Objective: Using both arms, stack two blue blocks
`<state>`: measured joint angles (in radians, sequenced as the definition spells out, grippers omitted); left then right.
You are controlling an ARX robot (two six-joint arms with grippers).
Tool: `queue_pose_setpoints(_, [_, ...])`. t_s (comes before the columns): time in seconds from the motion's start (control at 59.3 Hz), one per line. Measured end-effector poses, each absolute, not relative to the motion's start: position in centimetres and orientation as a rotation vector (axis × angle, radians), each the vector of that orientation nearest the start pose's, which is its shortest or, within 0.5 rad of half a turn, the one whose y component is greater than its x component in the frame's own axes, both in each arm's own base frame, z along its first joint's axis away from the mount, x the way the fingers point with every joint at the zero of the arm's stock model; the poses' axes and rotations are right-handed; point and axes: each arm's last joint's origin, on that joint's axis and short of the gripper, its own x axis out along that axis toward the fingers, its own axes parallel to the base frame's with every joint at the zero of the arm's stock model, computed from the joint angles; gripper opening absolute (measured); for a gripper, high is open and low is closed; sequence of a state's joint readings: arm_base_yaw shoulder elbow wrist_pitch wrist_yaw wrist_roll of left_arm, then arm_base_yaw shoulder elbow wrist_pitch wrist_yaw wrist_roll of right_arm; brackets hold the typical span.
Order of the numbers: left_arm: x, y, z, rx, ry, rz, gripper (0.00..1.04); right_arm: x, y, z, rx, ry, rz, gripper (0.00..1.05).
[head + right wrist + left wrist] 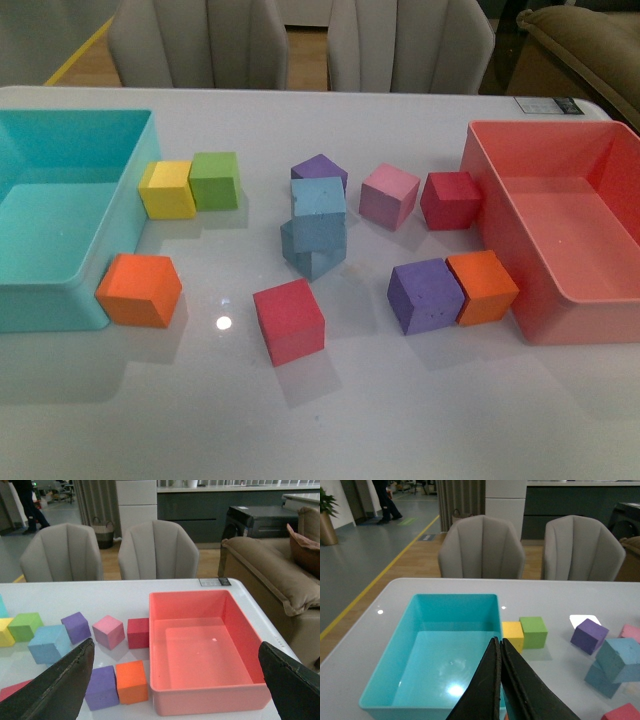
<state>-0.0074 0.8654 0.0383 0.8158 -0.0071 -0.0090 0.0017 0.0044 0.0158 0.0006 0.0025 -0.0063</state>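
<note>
A glossy white table [400,420] stands before two grey upholstered chairs [482,547], with a brown sofa [265,565] far right. A small label [548,104] lies at the far right edge, its print unreadable. The left gripper [500,680] hangs back at the near side, fingers pressed together and empty. The right gripper [175,680] spreads wide at the near side too. Mid-table, one blue block [318,197] sits atop the other blue block [314,246].

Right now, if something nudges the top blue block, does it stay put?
Probably not. The top blue block sits twisted on the lower blue block, corners overhanging, so it could slide off. Pitted foam looks light and grippy; it would likely tumble rather than roll.
</note>
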Motion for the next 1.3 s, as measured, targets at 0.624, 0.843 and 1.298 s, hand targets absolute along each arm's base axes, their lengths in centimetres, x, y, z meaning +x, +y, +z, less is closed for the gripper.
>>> queue_pose_setpoints(0.624, [12.4, -0.1, 17.1, -0.008, -0.013, -0.004, 0.02, 9.7, 0.0, 16.9, -0.006, -0.012, 0.000, 0.96])
queue_pose_setpoints(0.843, [11.7, -0.1, 17.2, -0.008, -0.016, -0.004, 0.02, 9.7, 0.0, 16.9, -0.006, -0.012, 0.000, 0.96])
queue_pose_setpoints(1.298, [10.8, 0.0, 17.1, -0.008, -0.016, -0.004, 0.02, 9.7, 0.0, 16.9, -0.006, -0.012, 0.000, 0.96])
